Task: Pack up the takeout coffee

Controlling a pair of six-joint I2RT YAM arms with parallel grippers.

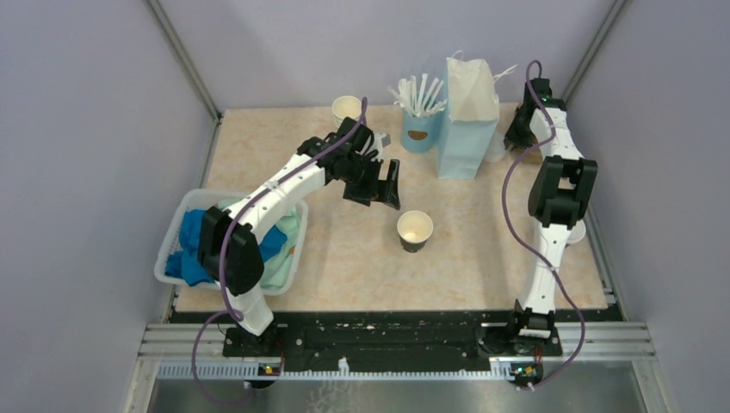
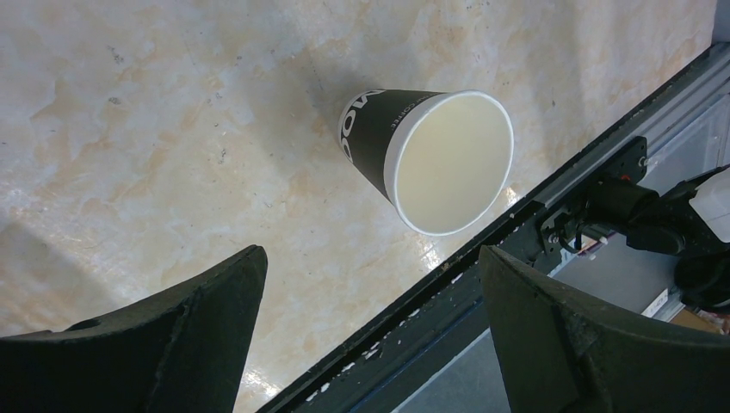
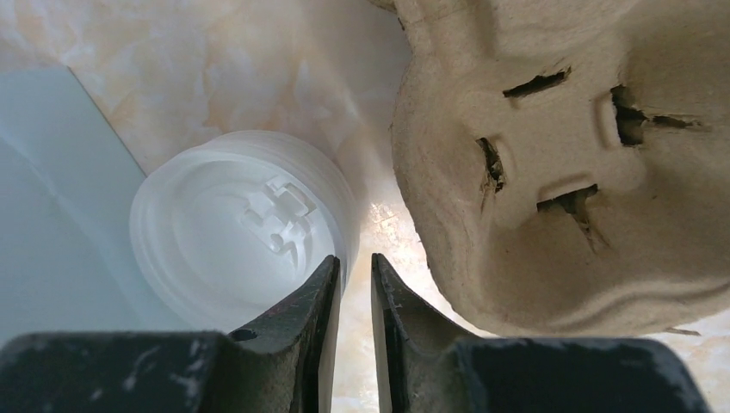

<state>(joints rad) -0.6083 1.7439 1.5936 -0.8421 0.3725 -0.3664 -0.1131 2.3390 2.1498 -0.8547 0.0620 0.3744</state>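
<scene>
Pretty crowded around the stack of loose lids: parked at the far right of the table (image 1: 344, 267), squeezed between the light blue paper bag (image 1: 467, 138) on one side and a brown pulp cup carrier (image 3: 559, 172) on the other; the top white lid showing from the wrist view; mostly blocked by the bag from overhead.

Down at the lid's rim, the right gripper (image 3: 354, 258); pinched to a thin slit, bare tabletop showing through, nothing visibly caught; one finger overlapping the lid's edge, can't tell if touching.

Over mid-table, the left gripper (image 2: 370, 254); spread wide, empty, near the lidless cup (image 1: 415, 231) but clear of it.

Quick count: one stack of loose lids; one lidless cup, with a stack of lidless cups up at the far edge; one blue cup of white sticks (image 1: 418, 131) just left of the bag; one bag; one carrier; one white basket (image 1: 165, 258) of blue and green cloths at the near left.
</scene>
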